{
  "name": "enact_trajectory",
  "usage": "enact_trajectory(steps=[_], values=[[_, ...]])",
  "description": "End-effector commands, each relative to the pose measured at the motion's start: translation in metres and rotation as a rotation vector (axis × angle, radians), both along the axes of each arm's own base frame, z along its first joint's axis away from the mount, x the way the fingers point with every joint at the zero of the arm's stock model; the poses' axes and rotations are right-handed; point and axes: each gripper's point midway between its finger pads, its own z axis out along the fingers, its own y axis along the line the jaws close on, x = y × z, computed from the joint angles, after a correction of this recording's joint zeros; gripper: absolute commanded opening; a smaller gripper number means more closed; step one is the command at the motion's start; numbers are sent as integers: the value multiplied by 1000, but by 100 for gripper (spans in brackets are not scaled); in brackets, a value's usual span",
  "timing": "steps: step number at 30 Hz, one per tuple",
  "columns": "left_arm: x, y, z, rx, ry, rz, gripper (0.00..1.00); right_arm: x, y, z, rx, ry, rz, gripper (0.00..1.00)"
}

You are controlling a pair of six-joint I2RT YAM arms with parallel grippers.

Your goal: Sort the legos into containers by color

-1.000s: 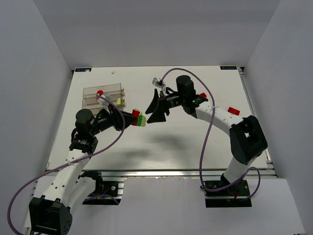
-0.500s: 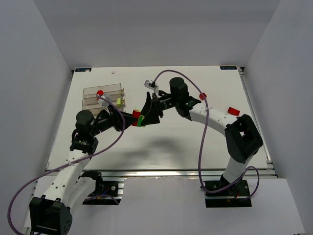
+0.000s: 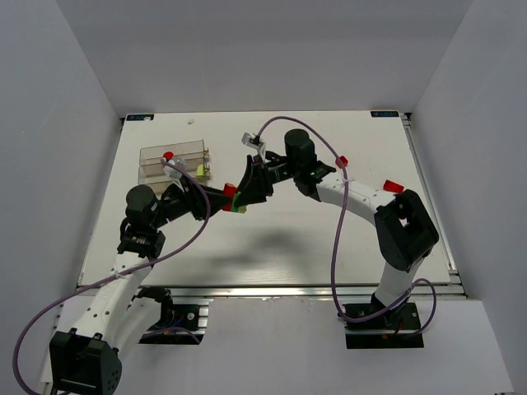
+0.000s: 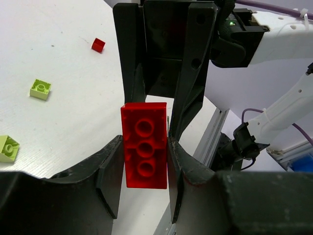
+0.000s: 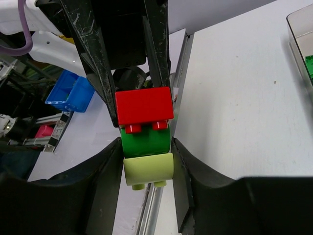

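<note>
The right jaws, wide open a moment ago, have closed on the green brick [image 5: 145,142] of the stack [image 3: 233,198] held above the table [image 3: 288,239] near the tray [image 3: 185,148], while the left jaws grip its red brick [image 4: 145,147], probably to pull the colors apart.

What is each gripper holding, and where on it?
Left gripper clamps the red brick by its long sides; green brick and lime brick stack on it. Right gripper brackets those two; grip cannot be told.
</note>
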Motion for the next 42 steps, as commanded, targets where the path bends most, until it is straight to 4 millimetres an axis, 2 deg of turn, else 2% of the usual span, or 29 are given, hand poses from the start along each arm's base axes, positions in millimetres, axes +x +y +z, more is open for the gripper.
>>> enact_trajectory(steps=[1,6,16,34,36,37,38,40,41,42], values=[[2,2,3,-3,-21,15,0,-5,6,25,75,-70,50,30],[3,3,4,-7,-28,29,0,-12,1,25,86,-68,88,0],[19,20,17,10,-72,76,0,-12,-18,19,84,-66,88,0],[40,36,22,27,-73,117,0,-10,-22,15,71,-70,74,0],[54,50,13,52,-33,216,0,-7,-20,14,77,-108,57,0],[60,56,10,65,-17,260,0,-6,-21,8,44,-83,46,0],[75,73,2,90,27,378,0,-4,-21,10,40,-100,36,0],[96,96,-15,124,120,526,0,0,-23,3,18,-134,13,0],[109,123,-24,156,195,698,0,1,-23,4,15,-150,5,0],[121,137,-40,180,271,783,0,5,-23,1,14,-188,-9,0]])
